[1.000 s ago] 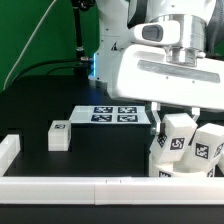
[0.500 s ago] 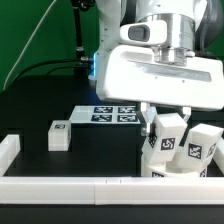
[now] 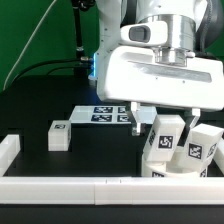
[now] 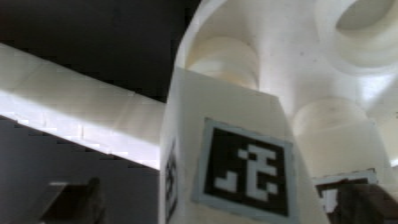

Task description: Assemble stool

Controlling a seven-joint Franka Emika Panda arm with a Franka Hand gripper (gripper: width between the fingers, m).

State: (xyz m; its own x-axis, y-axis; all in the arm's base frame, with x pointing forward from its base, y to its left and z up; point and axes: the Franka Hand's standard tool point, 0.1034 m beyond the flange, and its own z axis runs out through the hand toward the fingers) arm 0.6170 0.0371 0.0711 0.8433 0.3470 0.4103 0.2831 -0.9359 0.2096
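The round white seat (image 3: pixel 165 172) stands at the exterior view's right, by the front border bar. Two tagged block legs stick up from it: one (image 3: pixel 165 136) under my hand and one (image 3: pixel 201 150) beside it. A third leg (image 3: pixel 59 135) lies loose at the left. My gripper (image 3: pixel 163 120) is open and straddles the first leg. In the wrist view that leg (image 4: pixel 240 140) fills the space between my dark fingertips (image 4: pixel 71 200), with a gap on one side; the gripper (image 4: pixel 214 205) shows wide apart. The seat's underside (image 4: pixel 267 50) lies beyond.
The marker board (image 3: pixel 108 114) lies flat behind the seat. A long white border bar (image 3: pixel 60 187) runs along the front edge and a short one (image 3: pixel 8 150) stands at the left. It also shows in the wrist view (image 4: pixel 71 100). Cables hang at the back left.
My gripper has shifted slightly toward the exterior view's left. The seat with its two upright legs has moved left with it. The loose leg has not moved.
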